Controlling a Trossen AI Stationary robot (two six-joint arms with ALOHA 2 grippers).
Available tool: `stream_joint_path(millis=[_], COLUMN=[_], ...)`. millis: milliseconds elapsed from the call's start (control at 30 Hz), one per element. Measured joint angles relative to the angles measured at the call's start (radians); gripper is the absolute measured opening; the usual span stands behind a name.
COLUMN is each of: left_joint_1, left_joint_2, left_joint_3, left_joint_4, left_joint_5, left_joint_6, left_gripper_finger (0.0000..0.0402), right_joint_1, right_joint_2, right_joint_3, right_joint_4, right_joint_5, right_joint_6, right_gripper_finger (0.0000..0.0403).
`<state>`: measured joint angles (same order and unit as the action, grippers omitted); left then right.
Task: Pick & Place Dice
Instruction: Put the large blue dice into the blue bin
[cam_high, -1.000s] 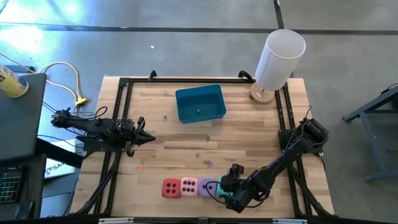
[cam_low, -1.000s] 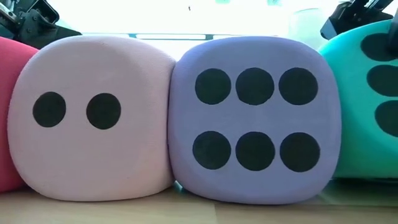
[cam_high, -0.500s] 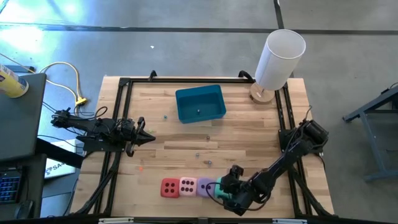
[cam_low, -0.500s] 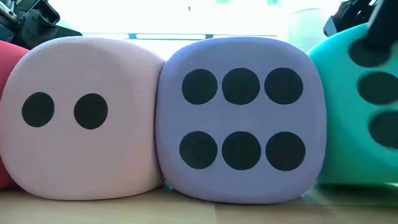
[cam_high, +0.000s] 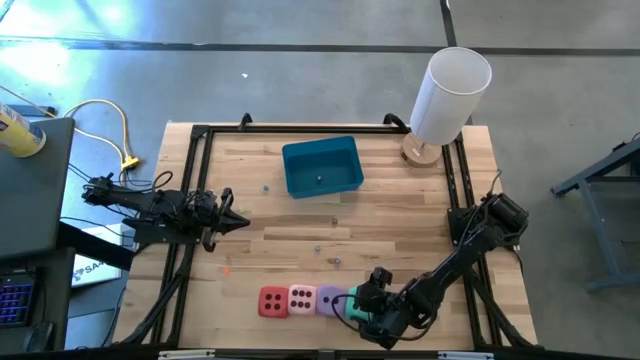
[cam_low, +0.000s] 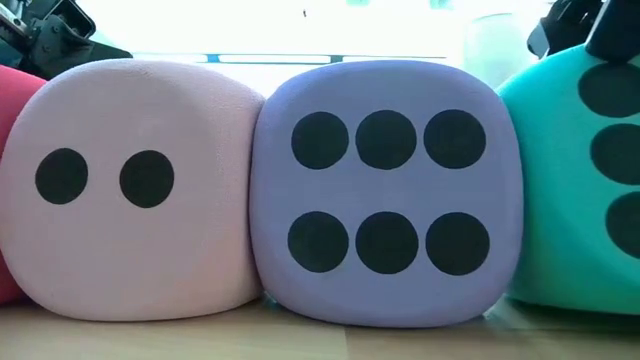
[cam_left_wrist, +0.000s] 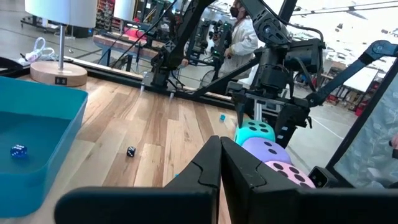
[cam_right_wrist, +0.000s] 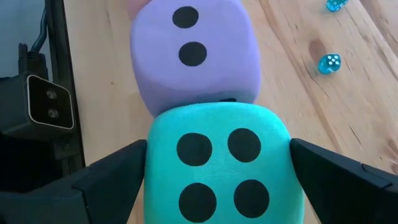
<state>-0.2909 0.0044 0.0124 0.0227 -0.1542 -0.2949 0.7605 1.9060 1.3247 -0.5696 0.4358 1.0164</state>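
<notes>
Teal die (cam_right_wrist: 217, 162) between right fingers (cam_right_wrist: 112, 171), touching purple die (cam_right_wrist: 193, 56)

You see a blue bin (cam_high: 321, 166) near the far middle of the wooden surface (cam_high: 390, 225), with a tiny blue die (cam_left_wrist: 18, 150) lying inside it. A white cylinder (cam_high: 450, 95) stands on a round wooden base (cam_high: 418, 153) at the far right corner. Small dice (cam_right_wrist: 329, 63) lie scattered on the boards. A yellow cable (cam_high: 112, 120) curls on the floor beside the surface, and a person in white (cam_left_wrist: 242, 38) stands in the room beyond.
</notes>
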Motion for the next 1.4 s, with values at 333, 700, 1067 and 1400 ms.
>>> stream_joint_path(millis=[333, 700, 1067, 1400], left_joint_1=[0.000, 0.000, 0.000, 0.000], left_joint_2=[0.000, 0.000, 0.000, 0.000], left_joint_3=[0.000, 0.000, 0.000, 0.000], left_joint_4=[0.000, 0.000, 0.000, 0.000], left_joint_5=[0.000, 0.000, 0.000, 0.000], left_joint_6=[-0.010, -0.013, -0.013, -0.012], left_gripper_finger=[0.0000, 0.0000, 0.0000, 0.0000], right_joint_1=[0.001, 0.002, 0.000, -0.009], right_joint_2=[0.001, 0.003, -0.002, 0.048], right_joint_3=[-0.002, -0.002, 0.003, 0.005], right_joint_4=[0.038, 0.072, -0.046, -0.001], right_joint_5=[0.013, 0.053, 0.012, -0.027], right_joint_6=[-0.146, -0.277, -0.077, -0.059], right_gripper_finger=[0.0380, 0.0380, 0.0380, 0.0380])
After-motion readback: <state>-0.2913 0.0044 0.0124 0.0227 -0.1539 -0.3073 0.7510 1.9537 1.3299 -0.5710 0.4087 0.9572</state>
